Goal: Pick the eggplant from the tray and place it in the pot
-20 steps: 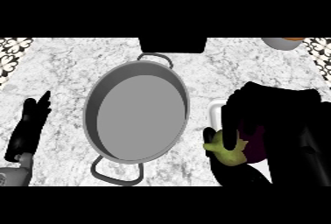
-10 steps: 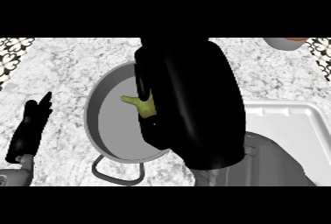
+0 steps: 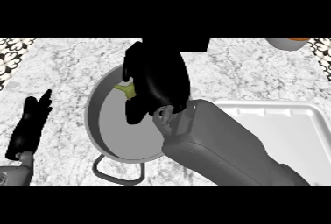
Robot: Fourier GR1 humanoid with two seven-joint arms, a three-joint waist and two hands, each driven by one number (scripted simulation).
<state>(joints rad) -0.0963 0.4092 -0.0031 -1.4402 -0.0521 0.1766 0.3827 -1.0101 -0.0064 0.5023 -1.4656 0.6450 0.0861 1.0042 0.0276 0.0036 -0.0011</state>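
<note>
A marble table [image 3: 58,65] is seen carrying a white tray [image 3: 284,127] and a grey pot [image 3: 110,131]. Over the pot, the right hand [image 3: 158,78] is curled round the eggplant [image 3: 127,90], mostly hidden, probably. The left hand [image 3: 29,124] is rested open at the left edge.

Kitchen: marble counter [image 3: 65,65], steel pot [image 3: 123,140], white tray [image 3: 291,127], patterned tile floor [image 3: 13,48].

Grey forearms [image 3: 220,144], black robot hand [image 3: 158,78]
</note>
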